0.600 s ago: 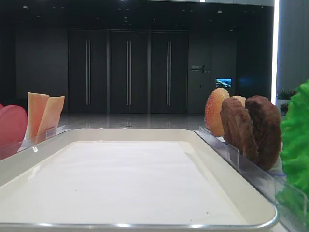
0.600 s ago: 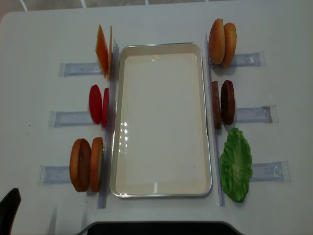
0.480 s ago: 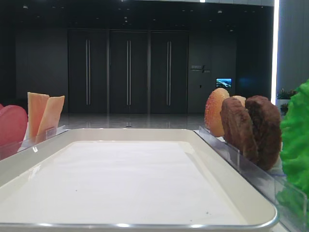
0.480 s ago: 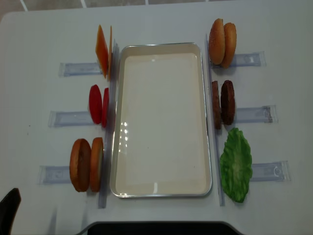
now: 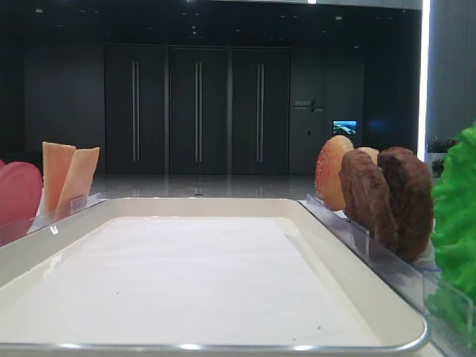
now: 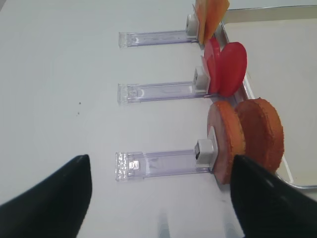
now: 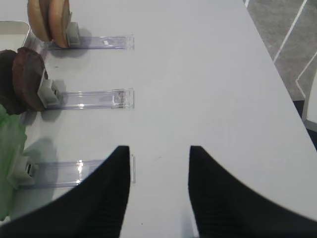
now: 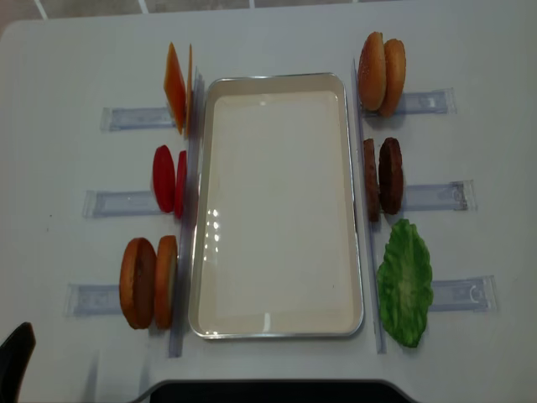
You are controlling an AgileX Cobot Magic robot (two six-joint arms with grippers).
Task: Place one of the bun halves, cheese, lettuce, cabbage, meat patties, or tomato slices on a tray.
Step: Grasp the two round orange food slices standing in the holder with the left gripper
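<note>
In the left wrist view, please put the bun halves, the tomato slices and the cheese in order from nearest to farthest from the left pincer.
From the left pincer, open at the bottom edge:
1. The bun halves, standing just beyond its right finger, beside the tray.
2. The tomato slices, one holder further up.
3. The cheese, at the top edge, farthest.

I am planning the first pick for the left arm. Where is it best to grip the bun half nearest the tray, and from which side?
Probably by its top rim, coming down from above. The bun half stands on edge in a clear holder, its flat faces between its twin and the tray rim, so only the upper edge is free. The left pincer, open, suits pinching across both faces.
</note>
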